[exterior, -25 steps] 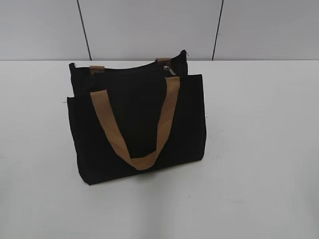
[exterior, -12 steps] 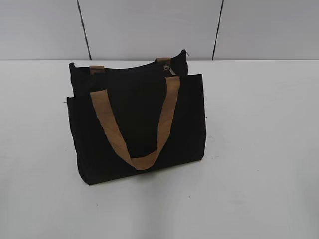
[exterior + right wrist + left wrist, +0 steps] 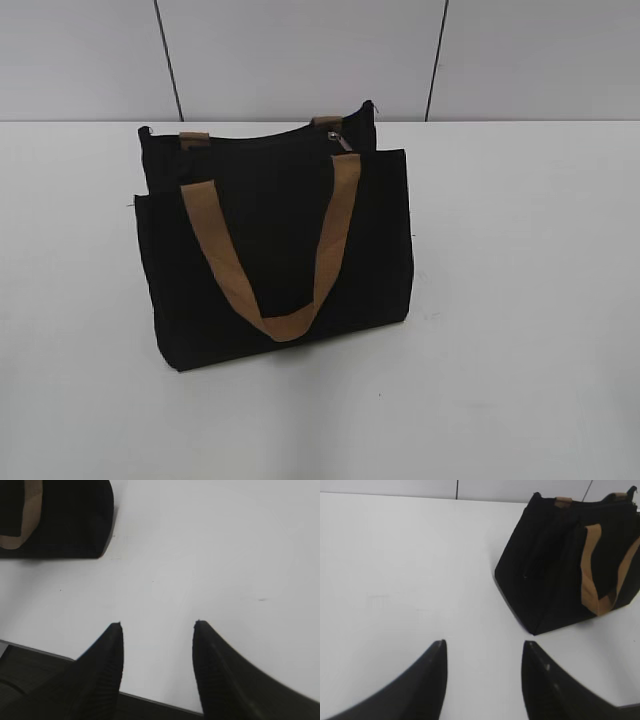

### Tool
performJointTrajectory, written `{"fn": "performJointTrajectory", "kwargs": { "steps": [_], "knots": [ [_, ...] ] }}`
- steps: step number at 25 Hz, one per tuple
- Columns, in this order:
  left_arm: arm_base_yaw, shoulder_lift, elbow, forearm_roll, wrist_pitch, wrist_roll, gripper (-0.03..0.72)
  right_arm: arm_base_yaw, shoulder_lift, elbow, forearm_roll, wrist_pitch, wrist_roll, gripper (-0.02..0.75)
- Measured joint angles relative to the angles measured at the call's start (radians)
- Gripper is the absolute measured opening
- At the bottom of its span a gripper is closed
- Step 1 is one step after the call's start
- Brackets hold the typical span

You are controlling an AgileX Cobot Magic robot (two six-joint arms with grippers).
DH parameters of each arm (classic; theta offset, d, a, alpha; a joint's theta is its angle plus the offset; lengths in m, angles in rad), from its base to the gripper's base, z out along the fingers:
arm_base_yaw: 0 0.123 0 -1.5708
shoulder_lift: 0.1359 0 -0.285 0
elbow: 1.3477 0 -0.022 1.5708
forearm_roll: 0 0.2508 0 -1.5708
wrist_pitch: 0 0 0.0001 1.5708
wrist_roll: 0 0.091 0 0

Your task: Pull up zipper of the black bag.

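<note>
white table (image 3: 520,300) bears the black bag (image 3: 275,250), well apart from both arms' spread, empty jaws.

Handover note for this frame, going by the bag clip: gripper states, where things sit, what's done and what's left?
Left gripper: open, empty, over bare table, short of the black bag.
Right gripper: open, empty, near the table's front edge, bag off to its left.
Bag stands upright on the white table; zipper pull sits near the top's right end.
Done: nothing yet. Left: reach, grip pull, run the zipper.
</note>
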Motion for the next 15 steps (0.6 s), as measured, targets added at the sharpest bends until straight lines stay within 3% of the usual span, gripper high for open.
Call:
{"fn": "performJointTrajectory", "kwargs": {
  "steps": [8, 15],
  "knots": [
    [0.176, -0.009, 0.0, 0.0, 0.0, 0.0, 0.365, -0.18, 0.0, 0.0, 0.0, 0.0, 0.0, 0.359],
    [0.229, -0.009, 0.0, 0.0, 0.0, 0.0, 0.365, -0.293, 0.0, 0.0, 0.0, 0.0, 0.0, 0.359]
  ]
}}
